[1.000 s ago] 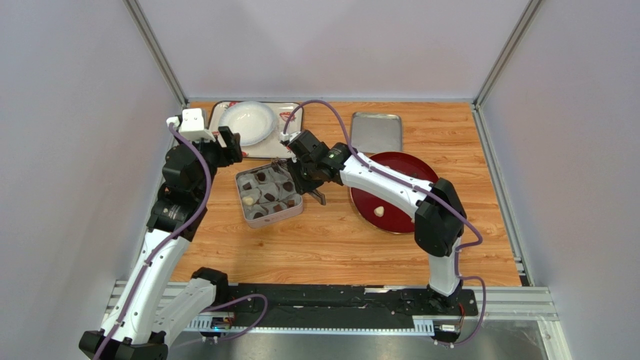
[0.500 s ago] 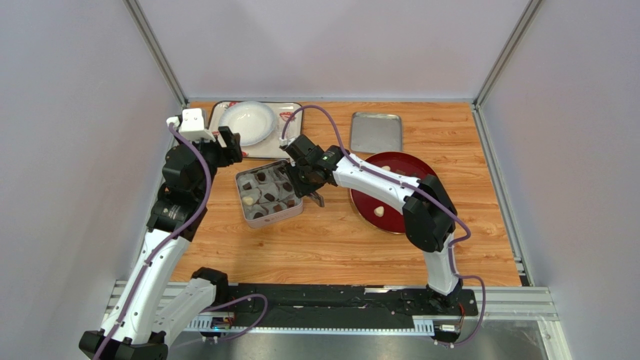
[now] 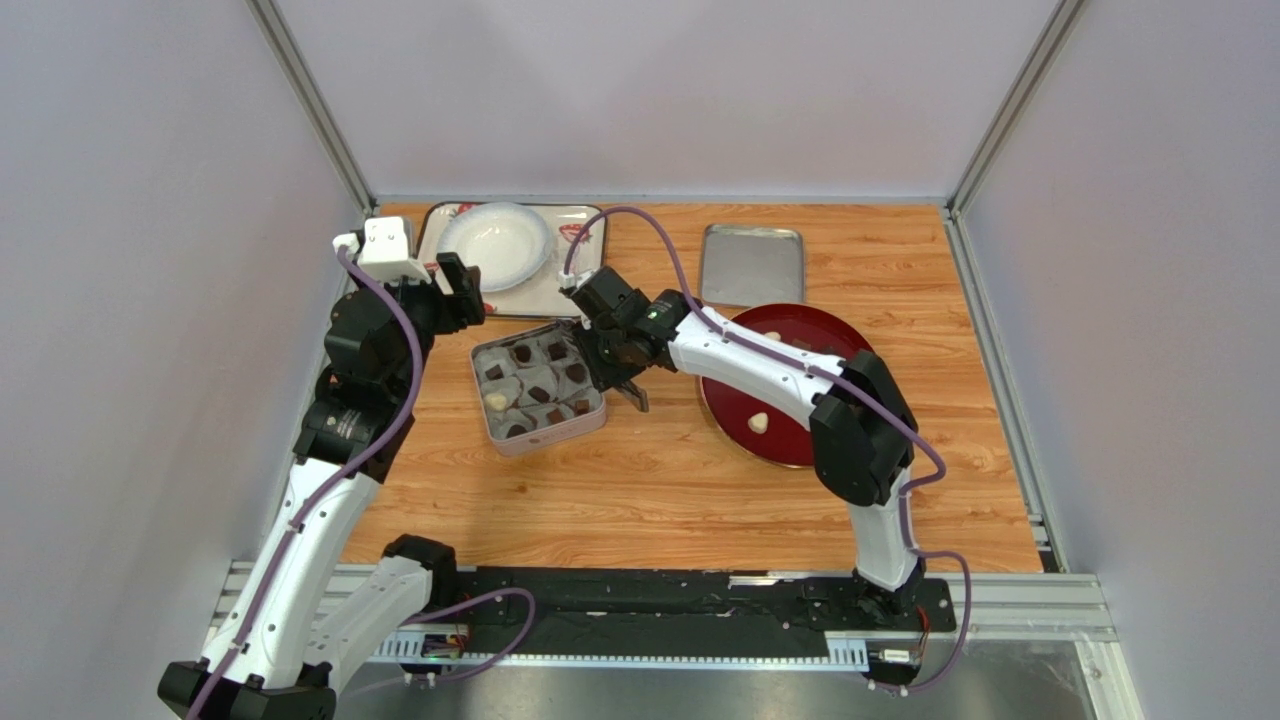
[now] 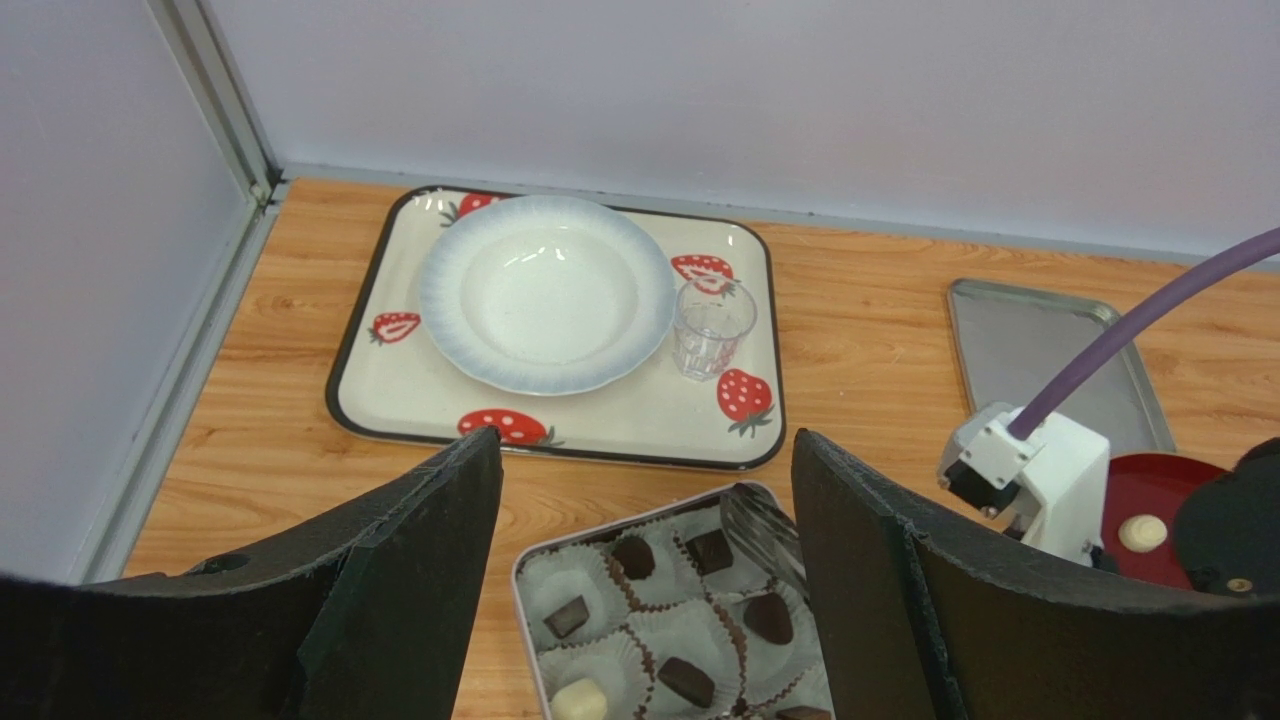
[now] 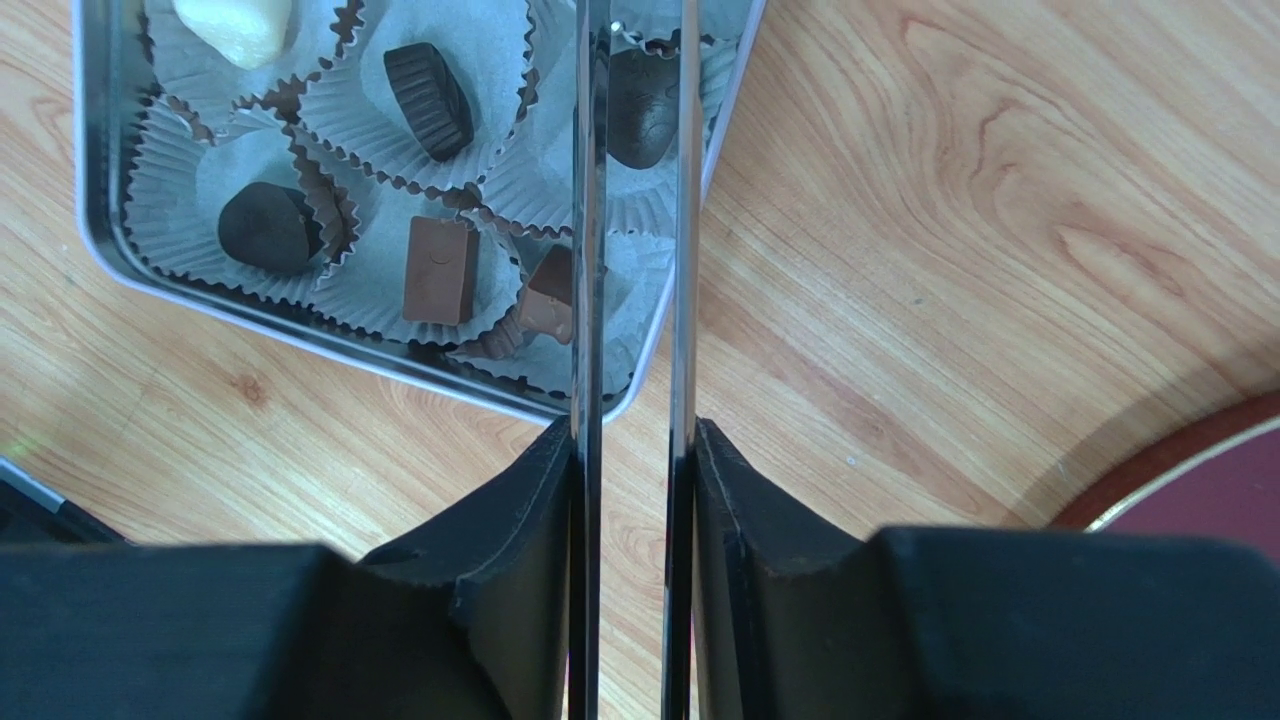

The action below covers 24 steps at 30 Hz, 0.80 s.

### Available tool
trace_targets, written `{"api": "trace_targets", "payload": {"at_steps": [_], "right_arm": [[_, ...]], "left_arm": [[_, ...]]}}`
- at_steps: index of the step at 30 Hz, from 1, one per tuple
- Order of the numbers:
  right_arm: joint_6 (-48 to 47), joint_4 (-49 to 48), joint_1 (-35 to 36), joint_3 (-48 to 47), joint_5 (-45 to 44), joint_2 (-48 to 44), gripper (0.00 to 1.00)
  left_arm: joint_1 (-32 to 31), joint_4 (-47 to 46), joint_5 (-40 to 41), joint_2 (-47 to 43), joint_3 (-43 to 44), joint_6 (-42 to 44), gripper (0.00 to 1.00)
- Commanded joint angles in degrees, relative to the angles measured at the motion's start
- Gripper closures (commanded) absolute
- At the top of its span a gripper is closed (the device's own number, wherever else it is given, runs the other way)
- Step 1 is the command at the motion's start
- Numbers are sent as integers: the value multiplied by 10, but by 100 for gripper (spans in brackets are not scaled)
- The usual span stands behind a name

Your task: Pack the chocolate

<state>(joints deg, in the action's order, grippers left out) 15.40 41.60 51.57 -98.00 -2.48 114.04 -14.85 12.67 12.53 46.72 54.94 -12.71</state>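
**Tin.** The tin (image 3: 519, 444) is a shallow rectangular metal box with rounded corners and a smooth, bright rim. It stands on the wood-grain table (image 3: 676, 495). White fluted paper cups (image 5: 353, 120) line the inside, pressed edge to edge.

**Chocolate.** Most of the chocolate (image 5: 440, 270) lies inside the tin, one piece to a cup.
- The pieces include a matte brown rectangular block, a dark rounded lump (image 5: 268, 225) and a dark oval (image 5: 428, 78).
- A cream-white rounded piece (image 5: 233, 23) sits in a cup beside the tin's wall.
- A further cream-white piece (image 3: 759, 425) rests on the round, dark red dish (image 3: 781, 447) to the right of the tin, apart from it.

**Right gripper.** The right gripper (image 5: 634, 300) has black fingers carrying two long, thin, mirror-bright metal blades.
- The blades run parallel with a narrow gap between them and reach over the tin's right-hand edge.
- A dark piece (image 5: 643, 108) shows in the gap, above a cup.
- The blade tips are out of frame, so it cannot be told whether the blades pinch this piece or it simply lies in the cup.

**Left gripper.** The left gripper (image 4: 643, 450) hangs beyond the tin's far left corner. Its broad, matte black fingers stand wide apart with nothing between them.

**Beyond the tin.**
- A cream tray (image 4: 631, 420) with rounded corners, a dark rim and strawberry prints stands beyond the tin. It carries a glossy white round bowl (image 4: 544, 293) and a small clear glass (image 4: 709, 327).
- A flat rectangular metal tray (image 3: 754, 267) lies beyond the tin and to its right.
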Motion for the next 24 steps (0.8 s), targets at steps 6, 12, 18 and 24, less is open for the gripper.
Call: {"api": "trace_targets", "payload": {"at_steps": [6,12,18,24], "right_arm": [[23,13,-37,34,-66,-165,69],[60,37,-146,172,-96,-292,69],[63,51,-328,288,-102,-416,68],[86,23,-493,357,-114,-478,68]], "left_arm": [[4,-1,-2,-11,28,-3,21],[4,-3,-4,-15,28,-4,21],[4,-3,-2,-17,27,-1,21],[3,0,-1,-20,29,0,21]]}}
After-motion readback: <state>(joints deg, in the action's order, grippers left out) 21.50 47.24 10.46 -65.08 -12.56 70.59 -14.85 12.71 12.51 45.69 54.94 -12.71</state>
